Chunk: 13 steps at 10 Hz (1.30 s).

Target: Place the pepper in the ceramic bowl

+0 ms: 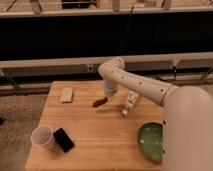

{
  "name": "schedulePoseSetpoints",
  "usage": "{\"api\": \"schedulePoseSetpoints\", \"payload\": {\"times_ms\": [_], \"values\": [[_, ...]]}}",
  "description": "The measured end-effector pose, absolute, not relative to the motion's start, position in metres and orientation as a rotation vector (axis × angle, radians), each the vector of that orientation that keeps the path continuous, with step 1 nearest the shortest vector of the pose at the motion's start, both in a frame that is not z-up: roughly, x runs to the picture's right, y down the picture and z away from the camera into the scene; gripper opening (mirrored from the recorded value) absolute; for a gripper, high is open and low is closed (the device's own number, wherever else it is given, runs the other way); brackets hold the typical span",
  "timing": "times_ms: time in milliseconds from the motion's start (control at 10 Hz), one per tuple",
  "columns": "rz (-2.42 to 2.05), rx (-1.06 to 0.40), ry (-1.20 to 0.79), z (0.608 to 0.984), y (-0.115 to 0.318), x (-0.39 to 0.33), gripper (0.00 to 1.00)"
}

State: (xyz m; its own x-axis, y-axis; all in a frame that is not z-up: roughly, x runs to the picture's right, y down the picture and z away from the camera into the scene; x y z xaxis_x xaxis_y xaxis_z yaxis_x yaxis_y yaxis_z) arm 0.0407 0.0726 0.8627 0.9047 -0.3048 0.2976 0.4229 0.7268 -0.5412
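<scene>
The small red pepper point(99, 102) is over the wooden table point(90, 150), left of the table's middle and toward the back. My gripper point(106, 96) hangs from the white arm right at the pepper's upper right end; I cannot tell whether it touches or holds it. The green ceramic bowl point(151, 141) sits at the front right of the table, its right side hidden behind my arm. The bowl is well to the right of and in front of the pepper.
A white bottle point(130, 102) lies just right of the gripper. A white cup point(42, 136) and a black phone point(63, 139) are at the front left. A pale block point(66, 94) lies at the back left. A railing runs behind the table.
</scene>
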Motion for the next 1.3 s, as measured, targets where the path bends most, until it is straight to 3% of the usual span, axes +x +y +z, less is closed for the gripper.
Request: {"api": "schedulePoseSetpoints", "payload": {"times_ms": [1300], "values": [[-0.330, -0.646, -0.192, 0.821, 0.102, 0.119, 0.00]]}}
